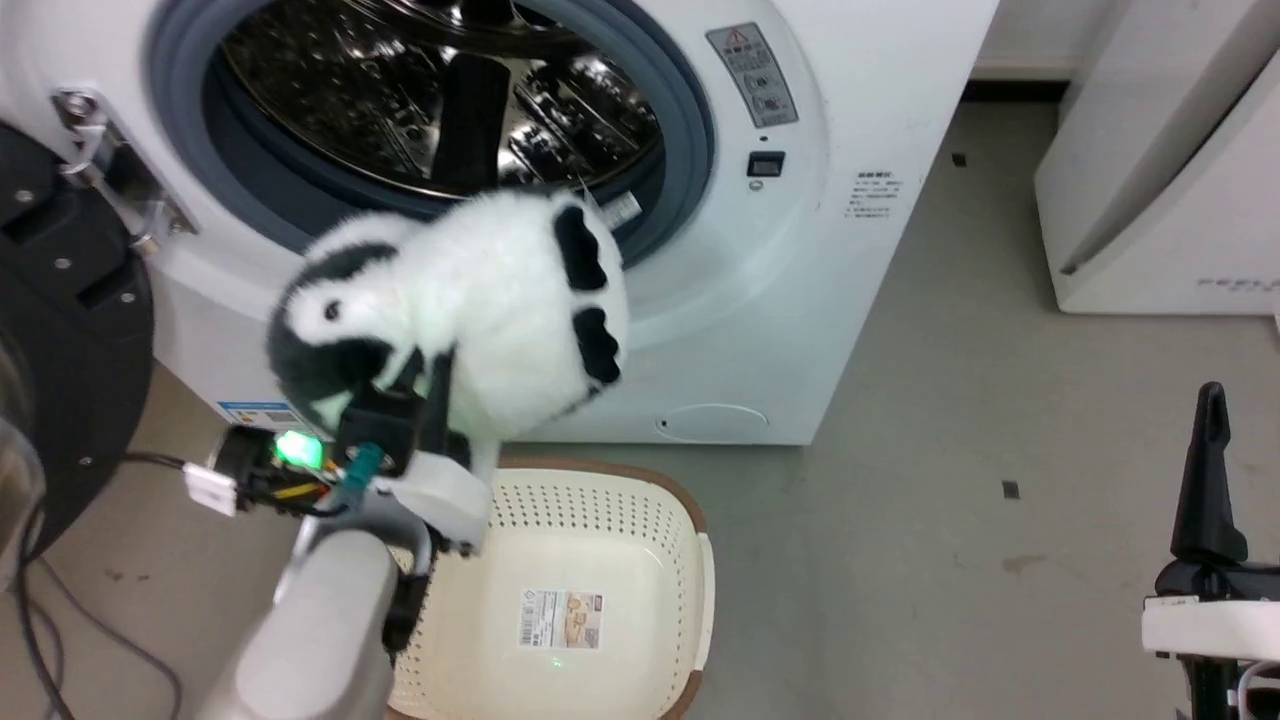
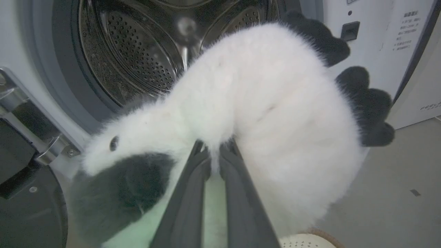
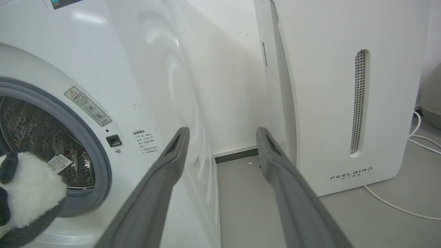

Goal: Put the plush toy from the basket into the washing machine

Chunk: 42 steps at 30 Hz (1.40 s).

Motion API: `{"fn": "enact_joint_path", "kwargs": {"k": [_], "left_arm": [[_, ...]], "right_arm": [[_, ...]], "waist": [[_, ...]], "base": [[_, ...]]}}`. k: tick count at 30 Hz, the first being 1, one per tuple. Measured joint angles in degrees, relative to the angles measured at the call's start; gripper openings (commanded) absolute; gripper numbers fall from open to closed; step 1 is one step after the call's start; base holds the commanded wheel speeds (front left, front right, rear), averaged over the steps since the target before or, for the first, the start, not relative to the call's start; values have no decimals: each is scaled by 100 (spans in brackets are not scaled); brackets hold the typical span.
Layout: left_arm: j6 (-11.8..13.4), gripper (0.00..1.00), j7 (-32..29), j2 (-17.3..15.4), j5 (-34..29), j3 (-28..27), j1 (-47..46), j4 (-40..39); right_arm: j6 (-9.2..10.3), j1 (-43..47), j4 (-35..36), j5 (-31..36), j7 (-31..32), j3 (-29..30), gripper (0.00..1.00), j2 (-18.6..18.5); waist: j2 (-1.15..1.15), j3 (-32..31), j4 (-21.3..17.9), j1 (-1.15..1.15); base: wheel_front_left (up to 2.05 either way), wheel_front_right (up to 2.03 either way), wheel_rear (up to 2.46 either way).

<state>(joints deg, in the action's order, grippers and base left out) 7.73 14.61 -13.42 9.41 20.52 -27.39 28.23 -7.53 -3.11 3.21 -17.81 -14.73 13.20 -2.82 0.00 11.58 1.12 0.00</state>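
My left gripper point(image 1: 428, 362) is shut on the plush toy point(image 1: 470, 300), a fluffy black-and-white penguin, and holds it in the air just in front of the washing machine point(image 1: 800, 250) at the lower rim of its open porthole. In the left wrist view the two dark fingers point(image 2: 193, 186) pinch the white fur of the plush toy point(image 2: 275, 113), with the steel drum point(image 2: 137, 58) right behind it. Below the toy stands the cream basket point(image 1: 580, 560), with just a paper label on its bottom. My right gripper point(image 3: 222, 136) is open, off to the right, holding nothing.
The washer's dark round door point(image 1: 60, 330) hangs open at the left. A white slanted FEELBIRD appliance point(image 1: 1160, 160) stands at the right, with bare grey floor point(image 1: 950, 420) between it and the washer. Cables point(image 1: 40, 600) lie on the floor at the lower left.
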Motion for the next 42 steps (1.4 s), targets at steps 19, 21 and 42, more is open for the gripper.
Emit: {"fn": "enact_joint_path", "kwargs": {"k": [19, 21, 42], "left_arm": [[-96, 0, 0, -349, -279, -737, -1582, 328], [-135, 0, 0, -393, -304, -782, -1820, 386], [-289, 0, 0, -1170, -393, -1192, -3951, 1354]], "right_arm": [[0, -700, 9, -201, 0, -44, 100, 0], [0, -780, 13, -231, 0, -46, 100, 0], [0, -1385, 57, -589, 0, -213, 100, 0]], "waist": [[0, 1145, -629, 0], [0, 1291, -692, 1], [0, 2715, -1420, 1]], "base": [[0, 0, 0], [0, 0, 0], [0, 0, 0]]}}
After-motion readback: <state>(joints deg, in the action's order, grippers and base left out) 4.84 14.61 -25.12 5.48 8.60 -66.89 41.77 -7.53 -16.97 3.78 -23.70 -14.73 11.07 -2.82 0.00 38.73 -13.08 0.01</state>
